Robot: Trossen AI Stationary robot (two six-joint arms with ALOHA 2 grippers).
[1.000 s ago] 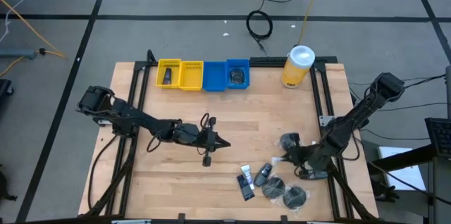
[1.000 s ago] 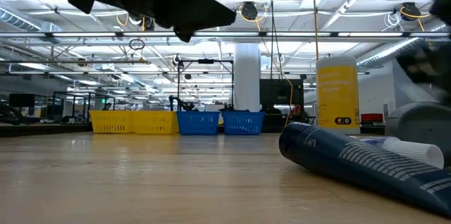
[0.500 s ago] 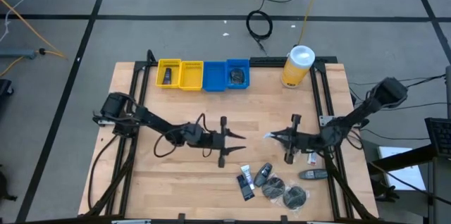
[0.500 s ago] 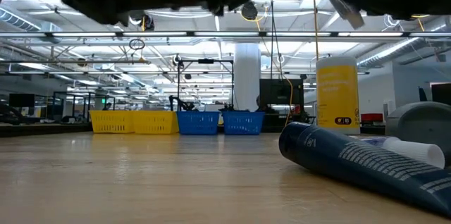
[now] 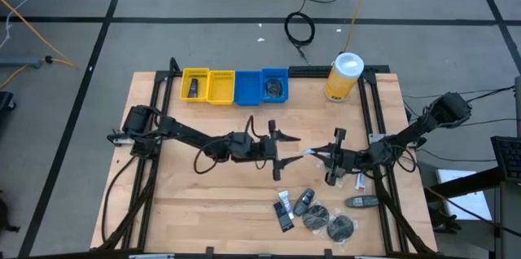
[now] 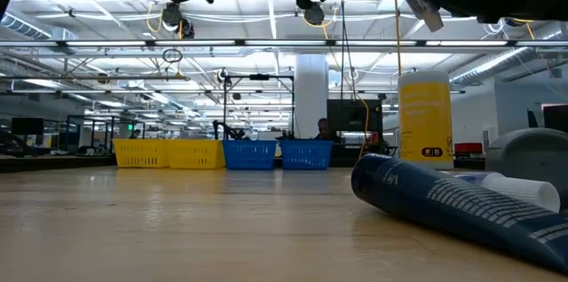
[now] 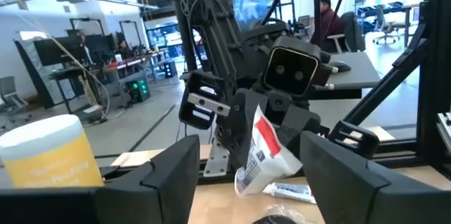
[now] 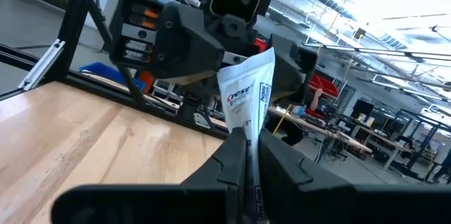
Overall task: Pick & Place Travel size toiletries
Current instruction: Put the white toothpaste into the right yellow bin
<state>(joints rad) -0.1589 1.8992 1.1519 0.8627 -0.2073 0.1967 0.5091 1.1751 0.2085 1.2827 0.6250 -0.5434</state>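
Left arm advanced; tube (image 8: 248, 101) reads "Crest".

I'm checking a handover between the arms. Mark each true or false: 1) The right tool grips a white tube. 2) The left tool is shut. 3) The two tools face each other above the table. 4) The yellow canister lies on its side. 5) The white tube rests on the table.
1) True: the right tool is shut on the white tube.
2) False: the left tool is open, with the tube in front of its gap.
3) True.
4) False: the yellow canister stands upright.
5) False: the tube is held in the air.
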